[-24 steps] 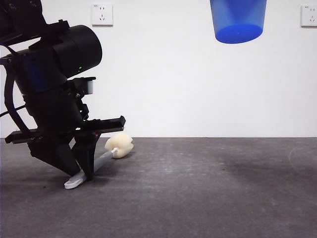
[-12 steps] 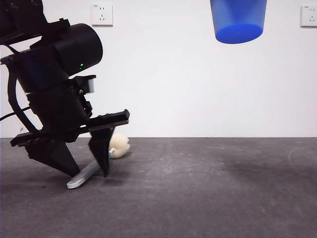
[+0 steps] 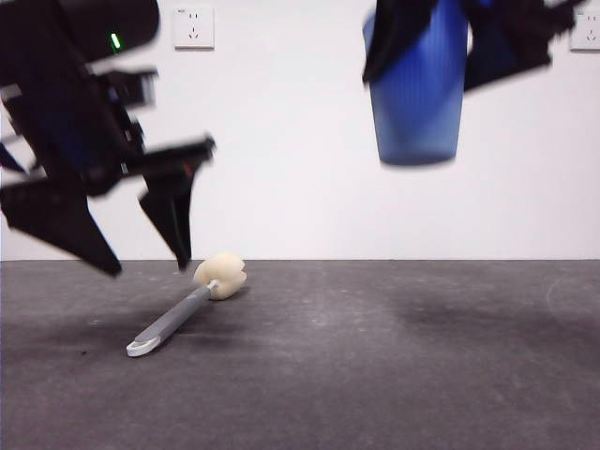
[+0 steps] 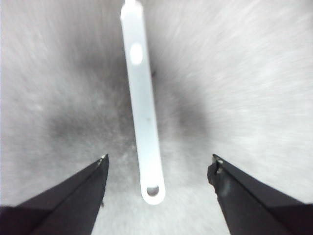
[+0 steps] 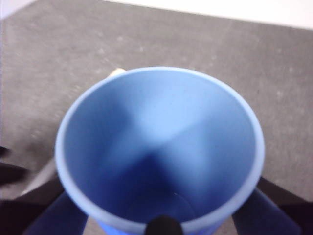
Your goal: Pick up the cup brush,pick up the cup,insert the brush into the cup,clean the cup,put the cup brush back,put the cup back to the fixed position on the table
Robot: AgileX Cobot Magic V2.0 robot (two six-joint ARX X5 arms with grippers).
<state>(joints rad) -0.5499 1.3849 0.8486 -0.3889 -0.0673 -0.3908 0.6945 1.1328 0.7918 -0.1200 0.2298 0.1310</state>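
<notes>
The cup brush (image 3: 173, 322) lies flat on the table (image 3: 394, 375) at the left, its cream sponge head (image 3: 222, 277) toward the wall. My left gripper (image 3: 145, 265) hangs open just above it, touching nothing. In the left wrist view the grey handle (image 4: 144, 112) lies between the spread jaws of my left gripper (image 4: 159, 158). My right gripper (image 3: 450, 42) is shut on the blue cup (image 3: 417, 94) and holds it upright high at the upper right. The right wrist view looks down into the cup (image 5: 161, 142), which is empty.
A white wall stands behind the table with a socket at the upper left (image 3: 193, 28) and another at the upper right (image 3: 586, 28). Bare table stretches across the middle and right under the cup.
My left gripper opened, let go of the brush handle and rose; the brush now lies on the table. My right gripper came down with the cup, now further into view.
</notes>
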